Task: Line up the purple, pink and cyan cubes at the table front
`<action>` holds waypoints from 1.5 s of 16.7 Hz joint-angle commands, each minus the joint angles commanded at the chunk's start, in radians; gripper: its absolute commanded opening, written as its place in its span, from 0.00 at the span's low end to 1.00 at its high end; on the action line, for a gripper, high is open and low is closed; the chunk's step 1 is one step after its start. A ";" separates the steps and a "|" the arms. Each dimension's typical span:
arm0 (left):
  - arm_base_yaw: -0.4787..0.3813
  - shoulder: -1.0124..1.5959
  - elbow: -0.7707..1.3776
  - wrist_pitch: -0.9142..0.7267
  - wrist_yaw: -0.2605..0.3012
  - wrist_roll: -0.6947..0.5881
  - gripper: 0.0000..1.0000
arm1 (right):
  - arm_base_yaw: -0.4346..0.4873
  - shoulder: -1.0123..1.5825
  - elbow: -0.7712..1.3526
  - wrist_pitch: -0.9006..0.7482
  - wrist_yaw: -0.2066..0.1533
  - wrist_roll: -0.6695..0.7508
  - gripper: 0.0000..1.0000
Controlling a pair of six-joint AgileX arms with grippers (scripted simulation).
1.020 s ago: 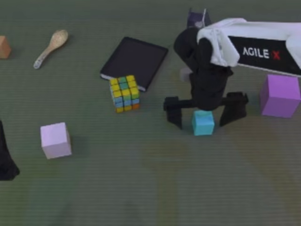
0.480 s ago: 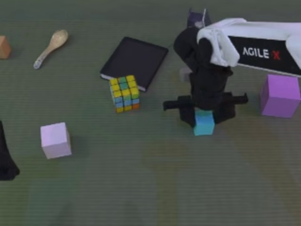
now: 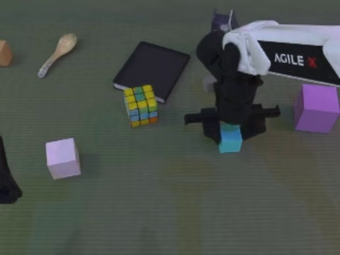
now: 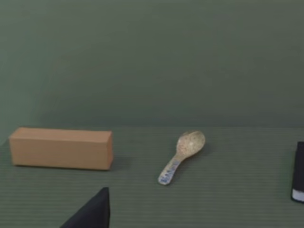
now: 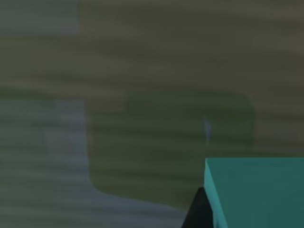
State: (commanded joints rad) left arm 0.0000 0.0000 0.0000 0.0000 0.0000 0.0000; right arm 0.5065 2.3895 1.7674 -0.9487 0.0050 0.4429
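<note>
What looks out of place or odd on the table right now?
Nothing looks spilled or damaged. The puzzle cube sits slightly askew against the black tablet's corner. The right hand is shut on the cyan cube.

You have three plain cubes on the table (image 3: 159,212): one purple cube (image 3: 316,108), one pink cube (image 3: 62,158) and one cyan cube (image 3: 230,140). Taking the puzzle cube (image 3: 141,105) as your landmark, you can count one dark tablet (image 3: 151,69) just behind it, one spoon (image 3: 57,53) far to its left rear, and one orange block (image 3: 5,53) beyond that spoon. You see two arms, each with one gripper.
</note>
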 joint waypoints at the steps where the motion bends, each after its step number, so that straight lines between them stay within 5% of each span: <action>1: 0.000 0.000 0.000 0.000 0.000 0.000 1.00 | -0.004 -0.034 0.008 -0.013 0.013 -0.007 0.00; 9: 0.000 0.000 0.000 0.000 0.000 0.000 1.00 | 0.005 -0.093 0.161 -0.231 0.013 -0.008 0.00; 15: 0.000 0.000 0.000 0.000 0.000 0.000 1.00 | 0.001 -0.102 0.170 -0.244 0.012 -0.006 0.00; 25: 0.000 0.000 0.000 0.000 0.000 0.000 1.00 | 0.141 -0.445 -0.295 -0.145 0.019 0.200 0.00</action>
State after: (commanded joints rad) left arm 0.0000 0.0000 0.0000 0.0000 0.0000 0.0000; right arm 0.6477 1.9442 1.4724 -1.0940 0.0237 0.6426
